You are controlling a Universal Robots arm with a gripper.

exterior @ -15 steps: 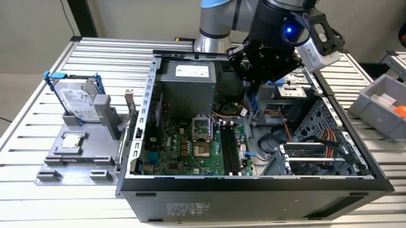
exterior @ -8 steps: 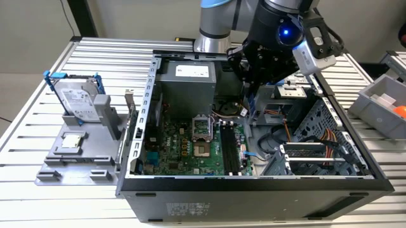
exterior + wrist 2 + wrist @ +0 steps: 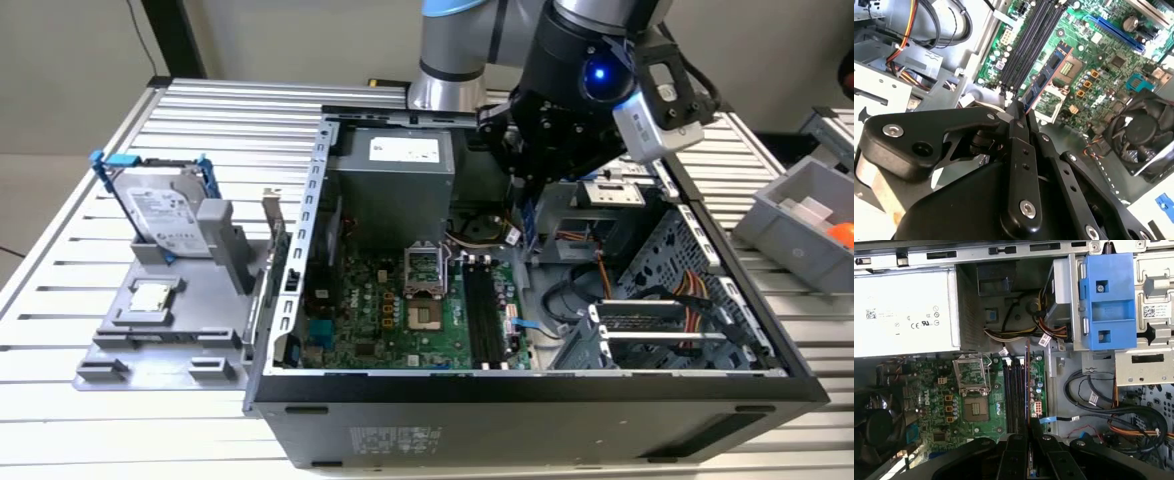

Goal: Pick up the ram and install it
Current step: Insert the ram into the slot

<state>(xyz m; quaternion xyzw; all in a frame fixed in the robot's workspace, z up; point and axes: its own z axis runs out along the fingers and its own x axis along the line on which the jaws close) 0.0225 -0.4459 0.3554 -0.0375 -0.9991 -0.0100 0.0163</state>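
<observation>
My gripper (image 3: 525, 195) hangs over the open computer case (image 3: 287, 300), shut on the ram (image 3: 1046, 75). The ram is a narrow blue board with dark chips, pinched by one end between the black fingers (image 3: 1015, 125). In the first wrist view the ram (image 3: 1027, 382) shows edge-on, standing above the black memory slots (image 3: 1013, 392) on the green motherboard (image 3: 971, 435). It hovers clear of the slots (image 3: 1029, 40), not seated in them. In the exterior view the ram (image 3: 530, 218) points down from the gripper towards the slots (image 3: 483, 315).
Near the slots are the processor socket (image 3: 424, 290), a grey power supply (image 3: 904, 315), a black fan (image 3: 1136, 135) and a blue drive bracket (image 3: 1106, 300) with cables. A hard drive (image 3: 167, 205) and processor chip (image 3: 150, 297) rest on a grey stand at the exterior view's left. A grey bin (image 3: 807, 215) stands right.
</observation>
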